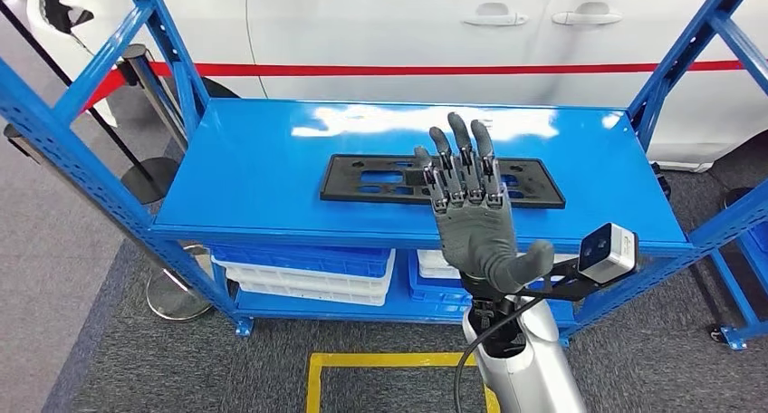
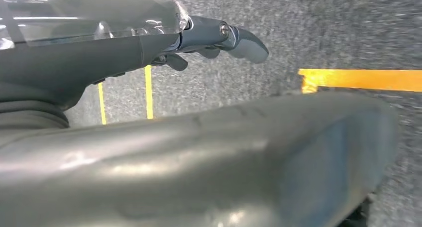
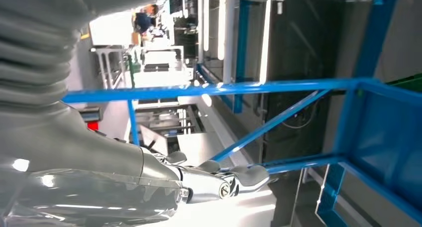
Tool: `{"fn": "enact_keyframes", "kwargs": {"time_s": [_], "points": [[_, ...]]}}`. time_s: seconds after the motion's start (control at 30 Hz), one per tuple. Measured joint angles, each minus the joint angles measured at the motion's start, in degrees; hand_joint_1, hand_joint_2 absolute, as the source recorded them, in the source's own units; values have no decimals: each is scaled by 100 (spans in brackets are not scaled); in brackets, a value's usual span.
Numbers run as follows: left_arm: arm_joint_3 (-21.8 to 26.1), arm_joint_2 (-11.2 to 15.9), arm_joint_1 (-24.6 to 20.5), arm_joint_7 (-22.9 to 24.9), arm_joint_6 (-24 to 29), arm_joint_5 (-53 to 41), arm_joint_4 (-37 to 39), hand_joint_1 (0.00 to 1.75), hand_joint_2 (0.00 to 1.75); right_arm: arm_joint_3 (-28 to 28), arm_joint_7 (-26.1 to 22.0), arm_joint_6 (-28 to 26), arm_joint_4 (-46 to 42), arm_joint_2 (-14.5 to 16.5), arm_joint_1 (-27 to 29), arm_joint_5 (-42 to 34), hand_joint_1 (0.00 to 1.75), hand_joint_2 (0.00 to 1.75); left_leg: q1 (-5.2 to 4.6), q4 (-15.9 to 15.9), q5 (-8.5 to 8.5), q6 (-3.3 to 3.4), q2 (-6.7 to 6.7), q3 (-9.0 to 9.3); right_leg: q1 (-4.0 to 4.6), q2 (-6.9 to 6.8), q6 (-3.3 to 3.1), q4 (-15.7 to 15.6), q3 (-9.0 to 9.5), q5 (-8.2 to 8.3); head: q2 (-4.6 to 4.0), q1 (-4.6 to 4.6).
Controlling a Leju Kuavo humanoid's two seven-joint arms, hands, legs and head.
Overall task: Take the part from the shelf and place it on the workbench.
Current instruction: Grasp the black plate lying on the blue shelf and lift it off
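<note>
I am holding my R hand (image 1: 475, 218) raised over the front of the shelf (image 1: 244, 187), palm side toward the head cam, fingers (image 1: 459, 155) straight and spread apart, thumb out to the side, nothing in the grasp. The part (image 1: 371, 179), a flat black plate w/ cutouts, is lying flat on the blue top deck, approx. centred. Its long axis is running left-right across the deck, i.e. crosswise to my reach direction. In the head view my fingertips are overlapping the plate's right-of-centre section; whether they are touching it or hovering above cannot be told from this angle. The plate is lying ahead of and below the palm, so the R hand is the near one. My L hand (image 2: 219, 40) is hanging low over grey floor w/ yellow tape lines (image 2: 358, 79), well away from the shelf; fingers look loosely extended w/ nothing in them, though the wrist cam is showing little of them. Judgement: approach step, grasp not yet made. Next move likely needs the palm tipping down and fingers closing across the plate's short width near the front edge.
</note>
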Motion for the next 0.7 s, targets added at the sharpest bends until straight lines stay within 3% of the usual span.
{"fn": "enact_keyframes", "kwargs": {"time_s": [0.07, 0.1, 0.13, 0.2, 0.23, 0.27, 0.4, 0.47, 0.53, 0.57, 0.6, 0.63, 0.7], "points": [[-1, 1, 2, 0, 0, -1, 0, 0, 0, 0, 0, 0, 4, 0, 9, 3, 0, 175, 16, 513, -183, -32, 2, -409, -5, 8, -8, 4, 36, -48, 0, 1], [-1, 2, 7, 0, 0, -1, 0, 0, 0, 0, -1, 0, 7, 0, 13, 5, 0, 175, 23, 526, -108, -49, 3, -505, -10, 18, -5, 9, 65, -78, 0, 2], [-1, 4, 17, -1, 0, -1, 0, 0, 0, 0, -3, 0, 10, 0, 17, 7, 0, 175, 30, 337, 95, -64, 3, -499, -16, 32, 7, 18, 104, -110, 0, 0], [-1, 9, 33, -2, 0, -1, 2, 0, 0, 0, -10, -2, 15, 0, 17, 9, 0, 175, 41, -355, 627, -79, 3, -327, -26, 54, 50, 52, 182, -184, 0, 2], [-1, 11, 34, -2, 0, -1, 4, 0, 0, 0, -15, -3, 15, 0, 14, 11, 0, 175, 35, -632, 746, -59, 5, -255, -24, 59, 79, 77, 192, -215, 0, 0], [-1, 13, 29, -4, 0, -2, 6, 0, 0, 0, -18, -4, 16, 0, 12, 13, 0, 175, 28, -795, 816, -19, 6, -219, -18, 58, 112, 100, 186, -243, 0, 3], [-1, 13, 18, -10, 0, -2, 9, 0, 0, 0, -27, -5, 14, 0, 4, 17, 0, 175, 23, -867, 874, 162, 12, -210, -16, 42, 230, 184, 145, -338, 0, 7], [-1, 10, 19, -10, 0, 3, 9, 0, 0, 0, -32, -5, 13, 0, -5, 16, 0, 175, 39, -887, 882, 216, 20, -203, -36, 26, 291, 610, -51, -593, 0, 17], [-1, 11, 16, -11, 0, 7, 9, 0, 0, 0, -35, -4, 15, -1, 3, 16, 0, 175, 36, -888, 857, 246, 19, -204, -52, 13, 344, 1383, -448, -920, 0, 26], [-1, 11, 17, -11, 0, 8, 9, 0, 0, 0, -34, -4, 18, -2, 11, 16, 0, 175, 33, -888, 844, 252, 18, -198, -59, 12, 356, 1673, -617, -980, 0, 26], [-1, 11, 19, -11, 1, 8, 9, 0, 0, 0, -34, -4, 20, -4, 17, 16, 0, 175, 30, -888, 832, 252, 16, -183, -63, 12, 356, 1759, -691, -929, 0, 26], [-1, 11, 21, -12, 1, 8, 9, 0, 0, 0, -33, -4, 21, -5, 18, 16, 0, 175, 27, -888, 818, 247, 14, -159, -65, 12, 342, 1599, -640, -770, 0, 26], [-1, 8, 23, -15, 1, 8, 9, 0, 0, 0, -33, -4, 20, -7, 10, 16, 0, 175, 23, -892, 784, 229, 9, -95, -49, 1, 277, 804, -279, -349, 0, 26]]}}
